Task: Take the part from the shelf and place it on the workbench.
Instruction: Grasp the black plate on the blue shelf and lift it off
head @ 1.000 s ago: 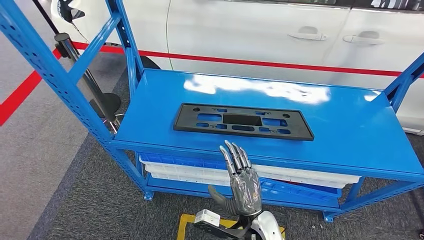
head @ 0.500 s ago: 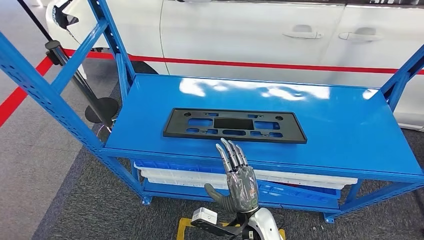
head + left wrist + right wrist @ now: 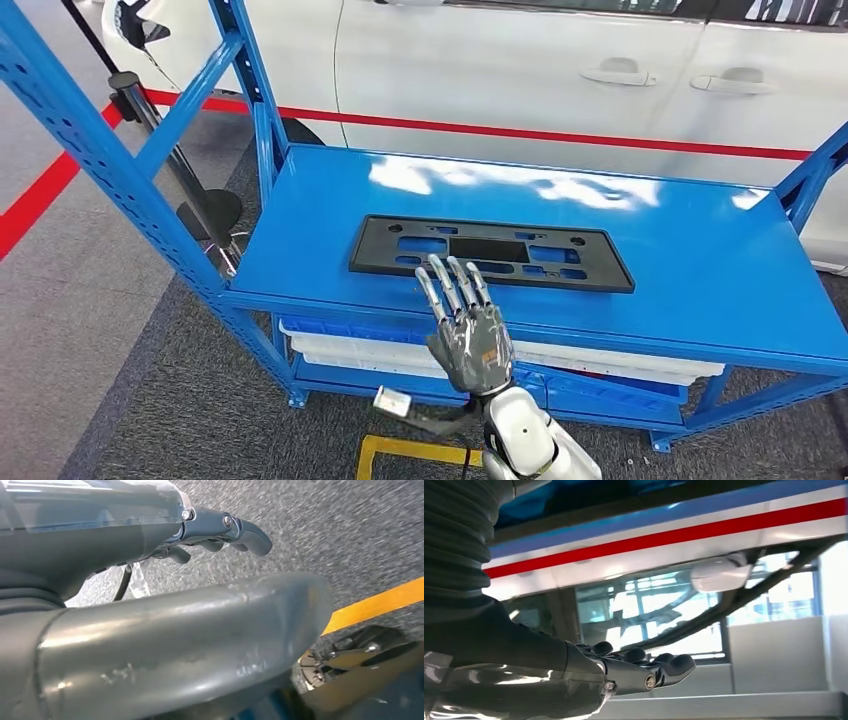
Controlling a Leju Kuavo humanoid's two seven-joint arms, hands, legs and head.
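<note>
The black part [image 3: 491,253] lay flat on the blue shelf [image 3: 690,260], near its front edge, with a white car [image 3: 520,70] behind. The right hand [image 3: 465,335] was raised in front of the shelf, fingers straight and slightly apart, holding nothing, its fingertips [image 3: 432,266] over the part's near edge; contact could not be told. The left hand [image 3: 220,530] hung over grey floor [image 3: 350,535], fingers loose, empty

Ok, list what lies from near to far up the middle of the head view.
Right hand → front edge of the blue shelf → black part lying flat on it → bare shelf top → white car behind a red barrier belt.
</note>
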